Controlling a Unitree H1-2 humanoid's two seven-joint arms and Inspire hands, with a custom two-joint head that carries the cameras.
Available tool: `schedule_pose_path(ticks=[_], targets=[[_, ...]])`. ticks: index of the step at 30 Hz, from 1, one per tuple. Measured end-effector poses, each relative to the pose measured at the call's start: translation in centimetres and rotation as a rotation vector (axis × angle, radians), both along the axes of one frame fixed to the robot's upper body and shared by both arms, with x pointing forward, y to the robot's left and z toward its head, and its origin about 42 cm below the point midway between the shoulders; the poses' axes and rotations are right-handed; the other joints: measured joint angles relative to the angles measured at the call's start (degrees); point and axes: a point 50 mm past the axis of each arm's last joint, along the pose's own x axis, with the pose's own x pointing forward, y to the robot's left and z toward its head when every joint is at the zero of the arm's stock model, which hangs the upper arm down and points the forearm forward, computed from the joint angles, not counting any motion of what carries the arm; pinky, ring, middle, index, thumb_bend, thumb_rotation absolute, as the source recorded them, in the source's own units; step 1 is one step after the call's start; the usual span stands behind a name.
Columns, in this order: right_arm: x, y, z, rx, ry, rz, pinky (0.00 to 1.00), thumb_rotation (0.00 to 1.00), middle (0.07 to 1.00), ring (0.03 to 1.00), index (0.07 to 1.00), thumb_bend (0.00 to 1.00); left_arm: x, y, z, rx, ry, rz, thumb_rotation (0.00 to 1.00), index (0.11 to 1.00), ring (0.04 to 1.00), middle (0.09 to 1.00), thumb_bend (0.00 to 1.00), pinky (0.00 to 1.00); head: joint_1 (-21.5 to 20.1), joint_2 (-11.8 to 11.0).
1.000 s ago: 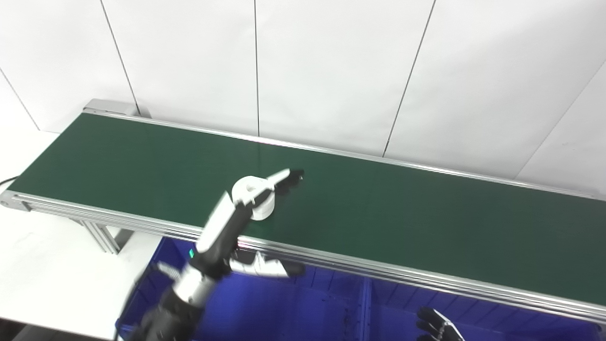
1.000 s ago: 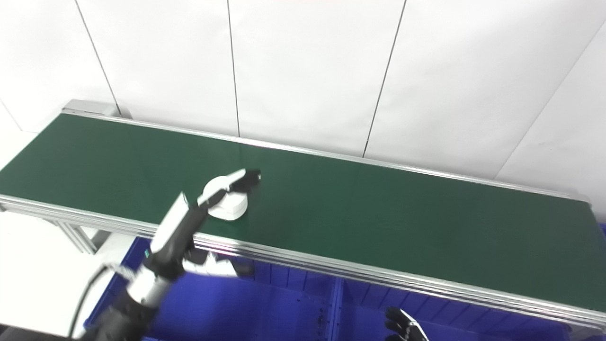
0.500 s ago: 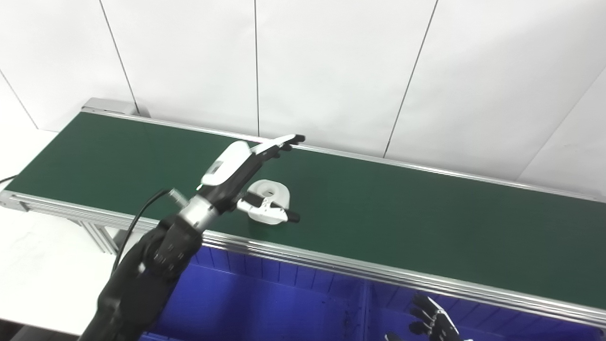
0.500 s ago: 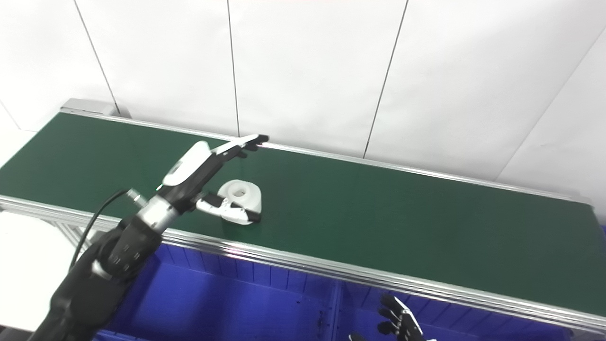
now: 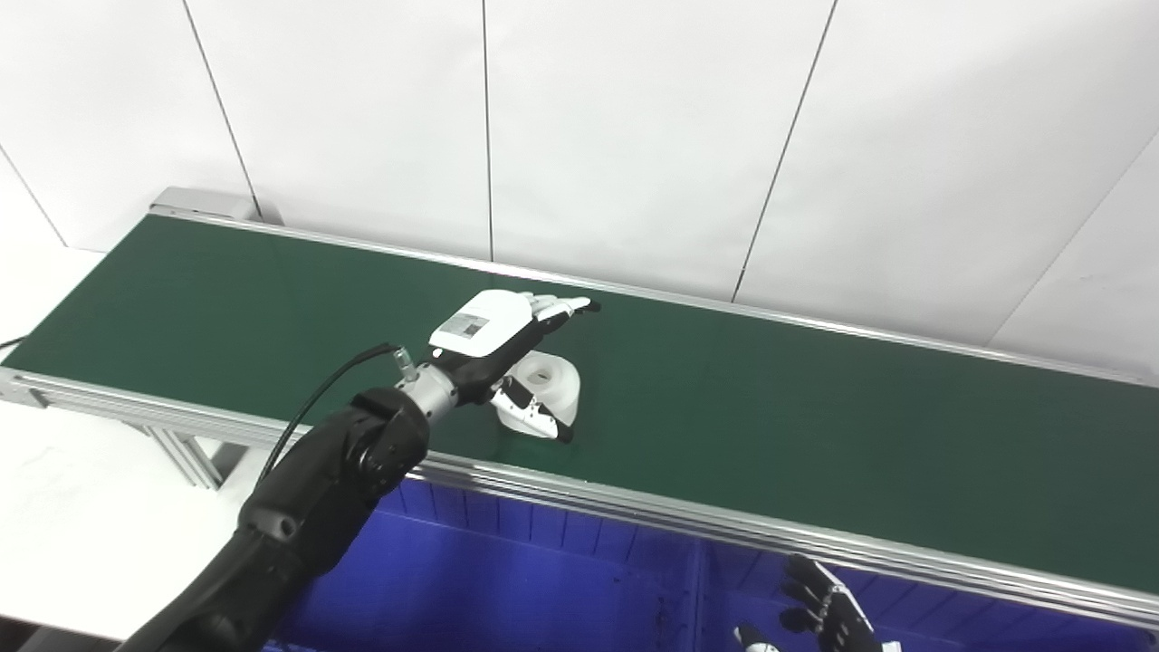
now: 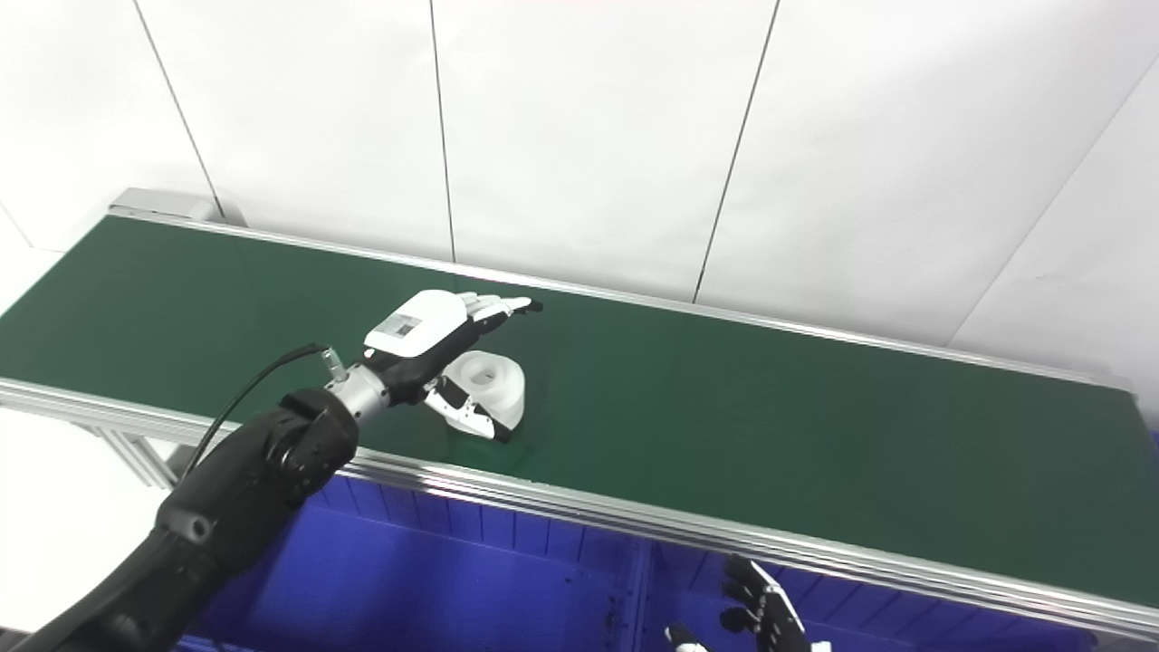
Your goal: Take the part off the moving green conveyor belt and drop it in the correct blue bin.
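One part [image 5: 550,380] on belt [image 5: 815,426] | my left hand [image 5: 493,340] has dropped over it, fingers spread, thumb alongside, not gripping | grasp imminent.

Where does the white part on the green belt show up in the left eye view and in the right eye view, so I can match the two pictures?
Left eye view: the white part sits just left of picture centre, on the near half of the belt, under the open left hand.
Right eye view: the same part lies further left.
Shared landmark: the silver near rail of the conveyor, just below the part in both.
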Motion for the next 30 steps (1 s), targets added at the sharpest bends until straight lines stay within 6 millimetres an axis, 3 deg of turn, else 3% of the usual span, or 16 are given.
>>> schedule_pose_path(ticks=[8,9,10,12,13,14,16,18,25,30], targets=[[-0.1,0.0,0.0,-0.001,0.0,-0.012,0.71,0.2,0.782,0.771,0.769,0.63,0.3,-0.5,-2.7,0.152,0.064,0.017,0.16,0.914,0.931,0.916,0.8,0.97,0.1,0.6],[-0.1,0.0,0.0,-0.001,0.0,-0.013,0.71,0.18,0.778,0.77,0.765,0.62,0.4,-0.4,-3.1,0.165,0.071,0.024,0.07,0.892,0.903,0.893,0.76,0.92,0.2,0.8],[-0.1,0.0,0.0,-0.001,0.0,-0.013,0.71,0.19,0.772,0.771,0.762,0.62,0.4,-0.4,-3.4,0.164,0.073,0.033,0.02,0.836,0.812,0.834,0.7,0.77,0.2,1.0],[-0.2,0.0,0.0,0.0,0.0,-0.015,0.71,0.19,0.77,0.77,0.761,0.62,0.6,-0.7,-3.8,0.113,0.089,0.055,0.01,0.781,0.704,0.772,0.66,0.62,0.1,1.1],[-0.2,0.0,0.0,0.0,-0.001,-0.015,0.71,0.18,0.768,0.769,0.759,0.62,0.6,-1.0,-3.9,0.076,0.104,0.061,0.0,0.721,0.616,0.637,0.6,0.53,0.1,1.1],[-0.1,0.0,0.0,0.001,-0.002,-0.015,0.71,0.18,0.767,0.769,0.758,0.62,0.6,-1.2,-4.2,0.037,0.121,0.074,0.0,0.674,0.503,0.579,0.54,0.45,0.1,1.2],[-0.2,0.1,0.0,0.003,-0.002,-0.017,0.7,0.18,0.762,0.765,0.754,0.63,0.6,-1.4,-4.4,-0.012,0.133,0.082,0.0,0.609,0.425,0.519,0.5,0.4,0.0,1.4],[-0.3,0.1,0.0,0.004,0.0,-0.021,0.7,0.18,0.757,0.762,0.749,0.63,0.5,-1.5,-4.6,-0.033,0.14,0.073,0.0,0.559,0.391,0.483,0.49,0.39,0.0,1.7],[-0.4,0.0,0.0,0.005,-0.002,-0.036,0.71,0.17,0.757,0.764,0.75,0.62,-0.3,-2.6,-5.2,-0.142,0.172,0.066,0.0,0.539,0.394,0.488,0.49,0.41,-0.1,2.2],[-0.4,0.0,0.0,0.007,-0.002,-0.038,0.7,0.18,0.754,0.759,0.748,0.62,-0.6,-2.5,-4.6,-0.227,0.181,0.078,0.0,0.547,0.386,0.476,0.49,0.38,-0.2,2.4]])
